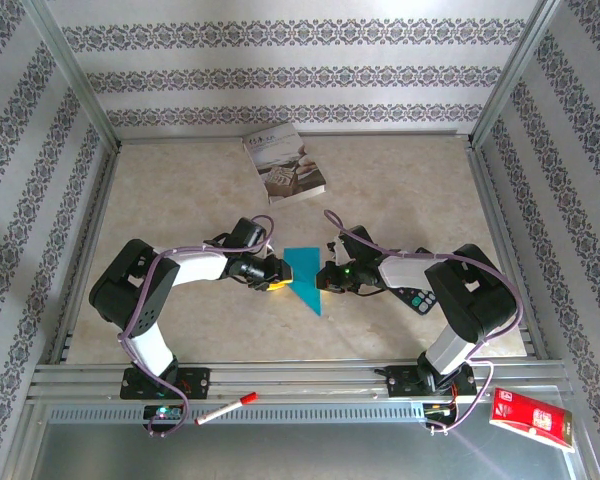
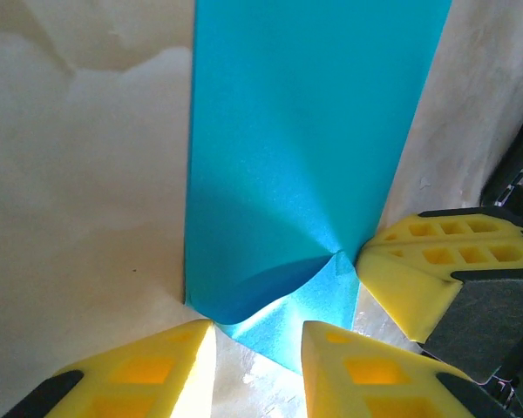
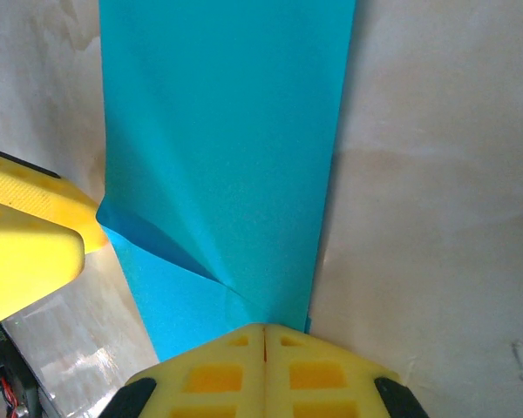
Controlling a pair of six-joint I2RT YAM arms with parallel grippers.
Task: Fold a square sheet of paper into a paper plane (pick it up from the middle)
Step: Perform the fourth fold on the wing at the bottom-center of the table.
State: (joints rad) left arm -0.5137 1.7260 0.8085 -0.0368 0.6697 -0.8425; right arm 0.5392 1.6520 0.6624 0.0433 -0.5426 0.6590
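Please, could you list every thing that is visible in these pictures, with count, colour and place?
folded teal-blue paper sheet: 1, teal-blue, table centre
grey-white printed book: 1, grey-white, far side of table
white marker pen with red cap: 1, white and red, near metal rail
flat red packet: 1, red, near right corner
beige marbled table: 1, beige
left fingers: 2, yellow, apart, paper corner between them
right fingers: 2, yellow, shut, at paper's edge

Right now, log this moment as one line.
teal paper sheet: partly folded, on table | left gripper: open around its corner | right gripper: shut on its edge
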